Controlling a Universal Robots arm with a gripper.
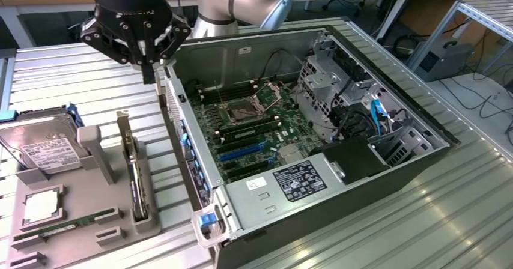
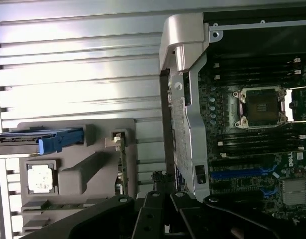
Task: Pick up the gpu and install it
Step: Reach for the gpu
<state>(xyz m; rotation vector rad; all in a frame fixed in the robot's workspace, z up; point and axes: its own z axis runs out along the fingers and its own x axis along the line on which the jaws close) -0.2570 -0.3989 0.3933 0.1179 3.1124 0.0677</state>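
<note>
The gpu (image 1: 136, 173) is a thin black card standing on edge in a slot of the grey holder tray (image 1: 88, 221), its silver bracket at the far end. In the wrist view the gpu (image 2: 122, 162) shows edge-on in the same tray. My gripper (image 1: 148, 77) hangs above the table beside the far left corner of the open computer case (image 1: 240, 209), close to the far end of the gpu but apart from it. Its fingers are shut with nothing between them. The gripper (image 2: 164, 196) also appears in the wrist view, over the case's wall.
The case holds a motherboard with a bare CPU socket (image 2: 262, 104) and blue expansion slots (image 1: 240, 152). The tray also carries a hard drive (image 1: 40, 149), a CPU chip (image 1: 40, 206) and a green memory stick (image 1: 56, 227). The ribbed metal table (image 1: 417, 221) surrounds everything.
</note>
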